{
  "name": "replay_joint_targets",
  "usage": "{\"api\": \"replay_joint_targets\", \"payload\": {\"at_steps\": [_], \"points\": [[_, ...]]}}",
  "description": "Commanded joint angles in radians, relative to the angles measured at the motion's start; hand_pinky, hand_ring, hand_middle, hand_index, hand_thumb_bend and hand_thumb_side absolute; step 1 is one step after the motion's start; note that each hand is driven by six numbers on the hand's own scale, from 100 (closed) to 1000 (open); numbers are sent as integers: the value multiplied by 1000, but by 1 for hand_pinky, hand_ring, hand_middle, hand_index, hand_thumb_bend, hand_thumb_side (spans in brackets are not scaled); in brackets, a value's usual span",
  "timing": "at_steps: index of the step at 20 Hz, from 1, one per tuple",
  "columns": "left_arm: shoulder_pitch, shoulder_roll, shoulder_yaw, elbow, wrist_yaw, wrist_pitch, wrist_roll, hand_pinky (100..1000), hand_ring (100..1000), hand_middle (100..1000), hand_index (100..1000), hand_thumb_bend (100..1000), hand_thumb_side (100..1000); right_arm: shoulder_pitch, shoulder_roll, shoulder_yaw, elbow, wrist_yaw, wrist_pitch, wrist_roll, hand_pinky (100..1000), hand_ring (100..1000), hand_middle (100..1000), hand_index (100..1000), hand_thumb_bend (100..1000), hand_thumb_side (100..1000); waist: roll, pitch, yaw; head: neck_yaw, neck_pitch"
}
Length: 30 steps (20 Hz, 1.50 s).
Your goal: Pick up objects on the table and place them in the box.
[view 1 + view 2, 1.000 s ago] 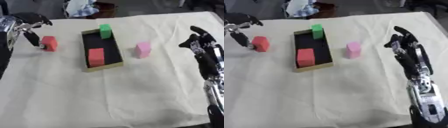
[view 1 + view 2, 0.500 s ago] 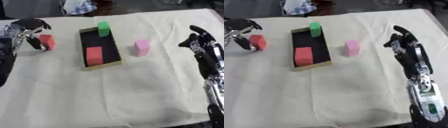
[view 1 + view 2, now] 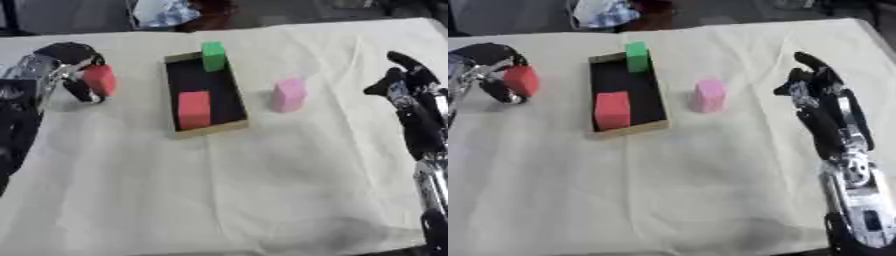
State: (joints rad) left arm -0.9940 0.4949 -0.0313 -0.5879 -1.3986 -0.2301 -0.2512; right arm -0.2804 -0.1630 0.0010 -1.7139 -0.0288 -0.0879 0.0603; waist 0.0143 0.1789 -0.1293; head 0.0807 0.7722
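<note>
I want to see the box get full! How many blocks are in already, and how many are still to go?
Two are in the box: a green block and a red block. The left hand holds another red block. The pink block waits on the table.

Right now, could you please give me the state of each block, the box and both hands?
Red block: held in left hand, outside the box.
Second red block: in the box.
Green block: upright at the box's far end.
Pink block: upright on the cloth, right of the box.
Box: open.
Left hand: curled round red block.
Right hand: open, idle.
</note>
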Motion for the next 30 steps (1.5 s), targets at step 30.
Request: {"api": "replay_joint_targets", "payload": {"at_steps": [30], "points": [[-91,-103,-132,-278,170,-74,-89,677,516,495,649,316,212,1,-2,1,-12,-3,2,4,719,580,467,867,100,518,-4,-22,-11,-17,-2]]}}
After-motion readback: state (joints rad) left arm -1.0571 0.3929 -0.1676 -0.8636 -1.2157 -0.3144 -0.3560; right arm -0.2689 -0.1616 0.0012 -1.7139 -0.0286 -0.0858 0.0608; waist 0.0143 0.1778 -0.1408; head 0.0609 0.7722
